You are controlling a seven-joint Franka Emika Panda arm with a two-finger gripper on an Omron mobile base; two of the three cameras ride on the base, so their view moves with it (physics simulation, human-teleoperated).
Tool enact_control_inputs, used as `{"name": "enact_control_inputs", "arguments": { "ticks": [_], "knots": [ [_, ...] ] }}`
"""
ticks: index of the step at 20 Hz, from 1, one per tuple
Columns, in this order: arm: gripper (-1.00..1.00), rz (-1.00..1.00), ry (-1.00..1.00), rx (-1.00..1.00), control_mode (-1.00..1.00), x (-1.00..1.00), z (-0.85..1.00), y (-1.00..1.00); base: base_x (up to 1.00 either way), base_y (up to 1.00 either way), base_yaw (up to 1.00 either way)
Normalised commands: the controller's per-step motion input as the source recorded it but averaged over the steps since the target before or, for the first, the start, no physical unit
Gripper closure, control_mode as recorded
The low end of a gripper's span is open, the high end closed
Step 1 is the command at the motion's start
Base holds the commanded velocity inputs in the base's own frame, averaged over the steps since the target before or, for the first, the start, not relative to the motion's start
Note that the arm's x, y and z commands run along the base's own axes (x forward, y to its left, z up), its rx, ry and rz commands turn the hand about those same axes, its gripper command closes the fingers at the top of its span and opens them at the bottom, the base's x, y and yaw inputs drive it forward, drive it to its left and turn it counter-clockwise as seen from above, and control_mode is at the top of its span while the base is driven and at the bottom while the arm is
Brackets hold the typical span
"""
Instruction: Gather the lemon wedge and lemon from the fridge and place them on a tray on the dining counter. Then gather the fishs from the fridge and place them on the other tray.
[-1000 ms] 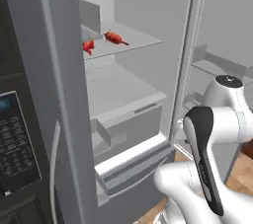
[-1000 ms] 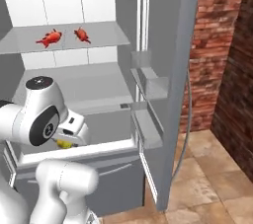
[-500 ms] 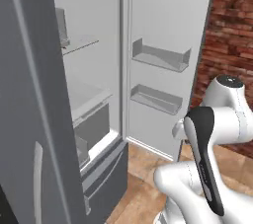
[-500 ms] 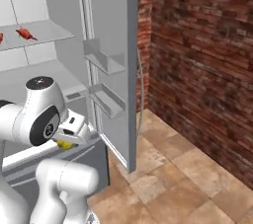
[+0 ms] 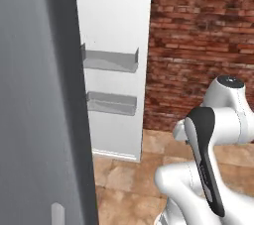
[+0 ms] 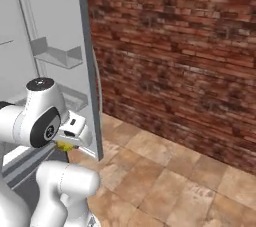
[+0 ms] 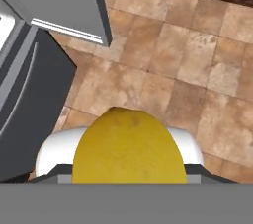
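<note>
The step in hand, by my reading, is the carry: the fruit is out of the fridge and the base has to bring it round to the dining counter and its dark tray, neither of which I can place from here. Doing it well means keeping the arm tucked and the hand level while the base turns, so the round fruit doesn't roll out of the grip.

Largest thing nearby is the red-brown brick wall (image 6: 175, 56), running across the far side of the floor. Next is the tall grey-silver fridge (image 5: 39, 120), its near door a broad grey slab at the left edge of the left base view, and its open far door (image 5: 116, 60) showing a white inner face with two pale grey door bins (image 5: 110, 60). That open door's edge (image 6: 89, 61) stands just beside the arm in the right base view — it is the thing most likely to be clipped if the base swings tight. The tan tiled floor (image 7: 163, 70) beyond it is bare.

The white arm (image 6: 42, 121) is folded close to its own body. The claw (image 6: 67, 138) has its jaws closed on the small roundish yellow lemon (image 7: 129, 149) — the fruit sits between them, held over the tiles near the fridge's bottom corner.
</note>
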Motion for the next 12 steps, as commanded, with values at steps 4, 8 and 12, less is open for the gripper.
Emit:
{"name": "enact_control_inputs", "arguments": {
  "ticks": [4,8,12],
  "knots": [
    [1.00,0.00,0.00,0.00,1.00,0.00,0.00,0.00,-0.23,0.00,-0.66],
    [1.00,0.00,0.00,0.00,1.00,0.00,0.00,0.00,-0.06,-0.25,-0.57],
    [1.00,0.00,0.00,0.00,1.00,0.00,0.00,0.00,-0.11,-0.71,-0.35]
  ]
}}
